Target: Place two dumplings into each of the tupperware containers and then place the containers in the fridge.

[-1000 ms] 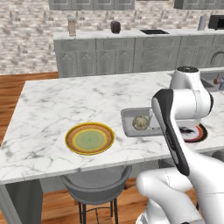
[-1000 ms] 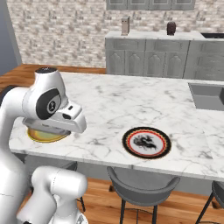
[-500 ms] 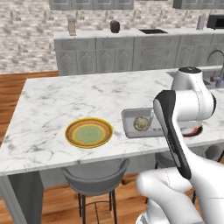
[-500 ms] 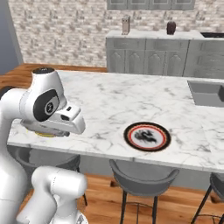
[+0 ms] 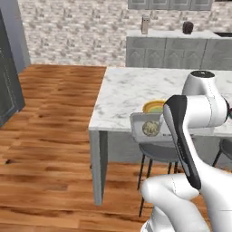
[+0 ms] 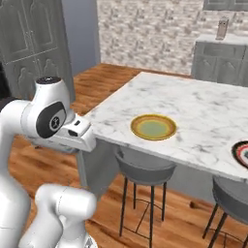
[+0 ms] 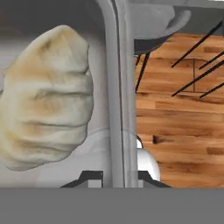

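Observation:
One tupperware container (image 5: 141,123) hangs in the air just off the island's near edge, with a dumpling (image 5: 149,129) inside it. In the hand view the pale crimped dumpling (image 7: 46,96) looms large on the left, against the container's grey wall (image 7: 116,78). My gripper (image 7: 117,175) is shut on that wall, one finger tip on each side. My forearm covers the hand in the left base view. A tall dark grey cabinet (image 5: 8,77) stands at the left edge; I cannot tell whether it is the fridge.
A round yellow plate (image 6: 153,127) sits on the marble island (image 6: 203,111), and a black-and-red plate (image 6: 241,154) lies at its right edge. Grey stools (image 6: 145,168) stand under the island. Wooden floor (image 5: 50,136) opens to the left. Grey cupboards (image 6: 29,43) stand at the back right.
The whole picture has shifted: the base has turned left and backed off from the island. The container stays in my shut gripper and now hangs beyond the counter's edge.

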Controlling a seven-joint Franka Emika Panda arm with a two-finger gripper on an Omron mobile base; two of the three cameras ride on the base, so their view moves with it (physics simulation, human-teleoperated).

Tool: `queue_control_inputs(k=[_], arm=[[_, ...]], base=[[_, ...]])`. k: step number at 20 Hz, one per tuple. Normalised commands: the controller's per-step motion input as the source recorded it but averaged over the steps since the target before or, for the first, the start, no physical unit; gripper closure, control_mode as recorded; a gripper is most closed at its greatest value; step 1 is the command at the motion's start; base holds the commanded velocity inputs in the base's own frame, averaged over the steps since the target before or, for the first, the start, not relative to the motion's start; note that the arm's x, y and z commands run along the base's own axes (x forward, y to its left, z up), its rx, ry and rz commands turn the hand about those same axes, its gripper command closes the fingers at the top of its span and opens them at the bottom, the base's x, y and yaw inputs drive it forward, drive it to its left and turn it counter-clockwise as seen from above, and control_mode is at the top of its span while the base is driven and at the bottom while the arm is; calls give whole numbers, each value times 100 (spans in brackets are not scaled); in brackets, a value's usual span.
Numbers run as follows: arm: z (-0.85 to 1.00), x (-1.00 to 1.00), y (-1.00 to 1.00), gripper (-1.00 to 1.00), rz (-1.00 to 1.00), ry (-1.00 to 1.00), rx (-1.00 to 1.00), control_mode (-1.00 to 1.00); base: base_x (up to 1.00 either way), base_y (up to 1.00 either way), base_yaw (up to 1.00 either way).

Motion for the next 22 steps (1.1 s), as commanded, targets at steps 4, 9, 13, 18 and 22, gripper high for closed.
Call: queue_control_inputs(k=[4,9,13,18,22], arm=[[0,0,0,100,0,0,0,100],[0,0,0,100,0,0,0,100],[0,0,0,100,0,0,0,100],[0,0,0,100,0,0,0,100],[0,0,0,100,0,0,0,100]], base=[[-35,66,94],[-9,55,90],[94,7,59],[100,2,53],[100,5,64]])
